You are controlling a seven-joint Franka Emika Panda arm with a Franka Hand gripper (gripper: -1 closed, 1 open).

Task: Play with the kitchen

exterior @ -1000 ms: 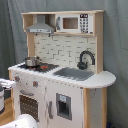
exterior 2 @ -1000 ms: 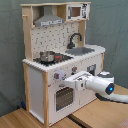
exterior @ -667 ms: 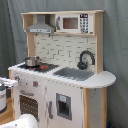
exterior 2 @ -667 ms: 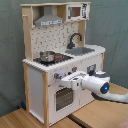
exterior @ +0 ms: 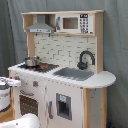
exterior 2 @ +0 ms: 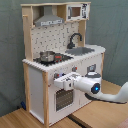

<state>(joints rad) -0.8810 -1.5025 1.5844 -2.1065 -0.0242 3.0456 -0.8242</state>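
The kitchen [exterior: 100, 79] is a tall white and light-wood toy with a grey hood [exterior: 40, 25], a microwave [exterior: 75, 22], a black faucet [exterior: 85, 59], a sink [exterior: 74, 73] and a metal pot [exterior: 31, 61] on the stove. In the second exterior view the kitchen [exterior 2: 35, 85] faces right and the white arm reaches in from the second exterior view's right. My gripper [exterior 2: 62, 80] is at the front panel, just below the knobs [exterior 2: 75, 69] and at the top of the oven door [exterior 2: 62, 99]. In the first exterior view my gripper [exterior: 14, 82] shows at the left edge.
The kitchen stands on a wooden table [exterior 2: 30, 117] with a grey curtain [exterior: 117, 45] behind it. A white part of the arm [exterior: 22, 121] shows at the first exterior view's bottom edge. The arm's elbow [exterior 2: 120, 95] lies low at the second exterior view's right.
My gripper has moved closer to the kitchen's front, staying just below the height of the knobs. The kitchen and the pot have not moved.
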